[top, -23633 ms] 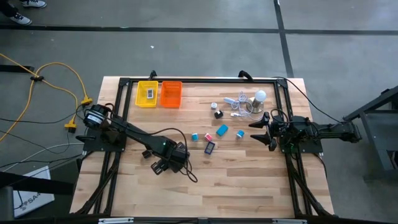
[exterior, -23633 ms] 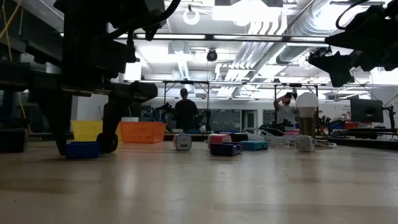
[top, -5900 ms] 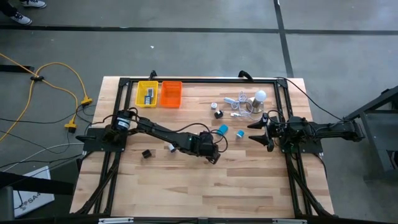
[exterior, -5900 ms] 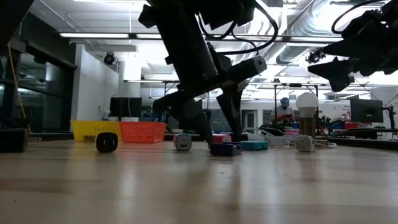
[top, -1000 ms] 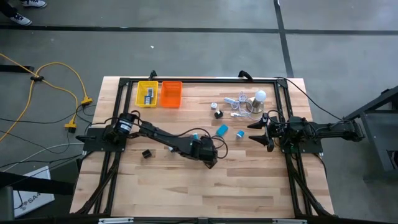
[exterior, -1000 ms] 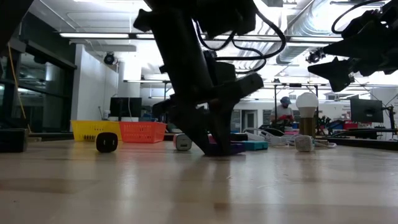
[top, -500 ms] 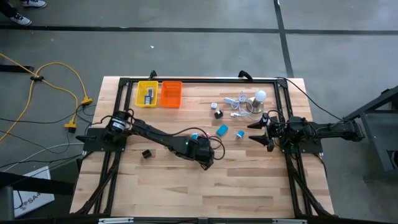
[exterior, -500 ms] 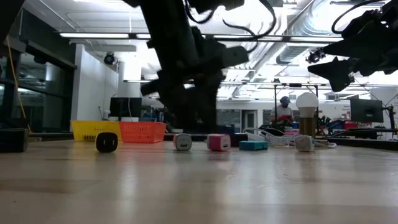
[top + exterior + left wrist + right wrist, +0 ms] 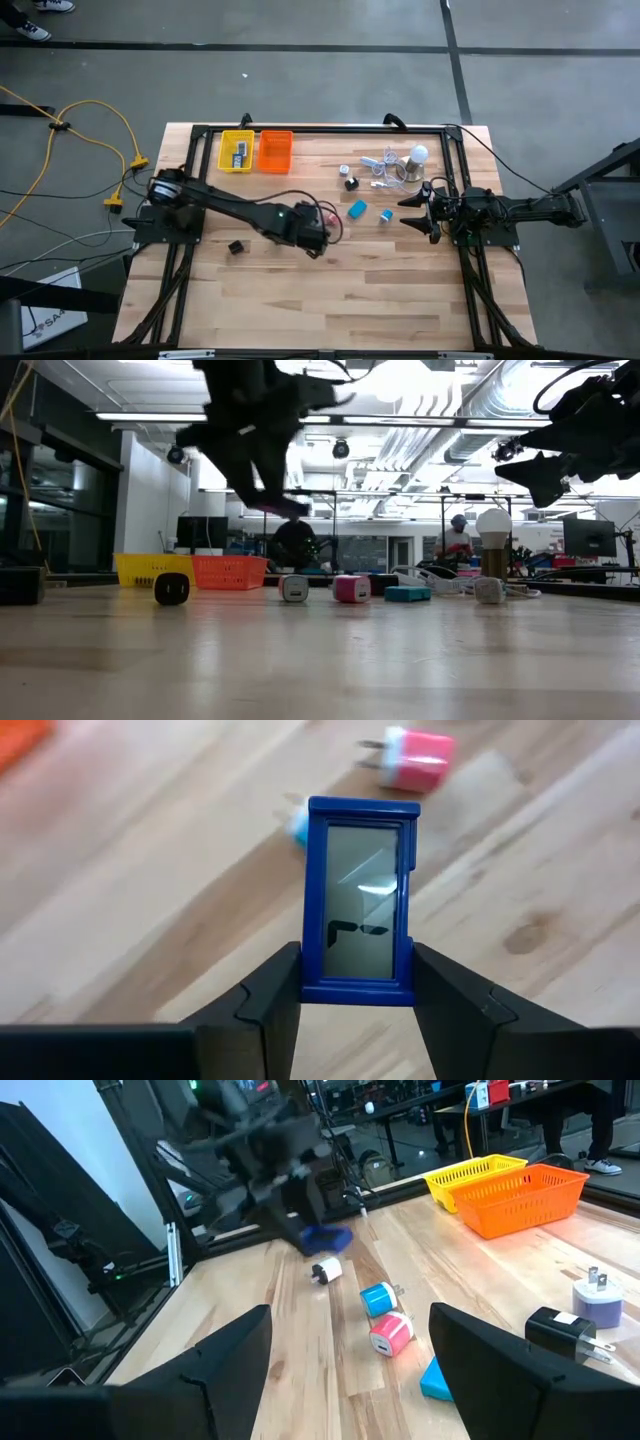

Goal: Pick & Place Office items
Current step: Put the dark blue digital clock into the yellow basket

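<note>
Jaws of left gripper (image 9: 355, 982) around blue framed piece (image 9: 360, 898), visible from both wrists

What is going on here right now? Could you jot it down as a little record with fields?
Left gripper: shut on the blue framed piece, held above the table
Right gripper: open, holding nothing, waiting near the table's right edge
Yellow basket: at the table's far side, something small inside
Orange basket: right beside the yellow one
Pink-red plug piece: lying on the table
Black piece: alone on the table's left part
Light bulb: upright at the far right, next to a white cable
</note>
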Available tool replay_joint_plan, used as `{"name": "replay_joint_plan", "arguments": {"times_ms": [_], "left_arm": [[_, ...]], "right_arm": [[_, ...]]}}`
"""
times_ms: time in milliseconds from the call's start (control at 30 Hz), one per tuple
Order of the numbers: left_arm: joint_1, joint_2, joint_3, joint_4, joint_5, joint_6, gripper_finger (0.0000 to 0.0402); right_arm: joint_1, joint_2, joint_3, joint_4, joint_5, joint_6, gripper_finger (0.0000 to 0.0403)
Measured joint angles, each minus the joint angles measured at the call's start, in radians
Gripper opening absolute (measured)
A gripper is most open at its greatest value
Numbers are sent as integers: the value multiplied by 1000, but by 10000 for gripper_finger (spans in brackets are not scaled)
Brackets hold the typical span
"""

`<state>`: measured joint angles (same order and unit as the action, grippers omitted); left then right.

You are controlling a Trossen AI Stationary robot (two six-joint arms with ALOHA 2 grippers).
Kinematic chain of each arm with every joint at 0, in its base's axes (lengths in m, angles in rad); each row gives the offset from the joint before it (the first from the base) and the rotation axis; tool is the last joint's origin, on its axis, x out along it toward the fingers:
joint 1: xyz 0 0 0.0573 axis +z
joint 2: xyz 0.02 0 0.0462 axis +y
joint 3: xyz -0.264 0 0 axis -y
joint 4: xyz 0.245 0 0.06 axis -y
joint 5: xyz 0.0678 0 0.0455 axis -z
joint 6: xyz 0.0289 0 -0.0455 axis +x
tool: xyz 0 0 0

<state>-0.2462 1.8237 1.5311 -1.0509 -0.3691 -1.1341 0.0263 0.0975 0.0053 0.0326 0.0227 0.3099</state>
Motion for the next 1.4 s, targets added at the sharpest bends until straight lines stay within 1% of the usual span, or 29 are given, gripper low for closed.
{"name": "replay_joint_plan", "arguments": {"times_ms": [200,367,467,733,933,1100,1267,1400], "left_arm": [[17,-88,-6,-145,-17,-83,157],[41,-166,-47,-180,-26,-98,158],[64,-218,-101,-179,-29,-118,158],[144,-375,-299,-153,-29,-181,159],[231,-494,-433,-115,-31,-184,159],[319,-578,-512,-85,-49,-183,159],[413,-624,-551,-82,-69,-166,160],[501,-628,-554,-57,-73,-92,160]], "right_arm": [[0,0,0,0,0,0,259],[0,0,0,0,0,0,259],[0,0,0,0,0,0,259],[0,0,0,0,0,0,259],[0,0,0,0,0,0,259],[0,0,0,0,0,0,259],[0,0,0,0,0,0,259],[0,0,0,0,0,0,259]]}}
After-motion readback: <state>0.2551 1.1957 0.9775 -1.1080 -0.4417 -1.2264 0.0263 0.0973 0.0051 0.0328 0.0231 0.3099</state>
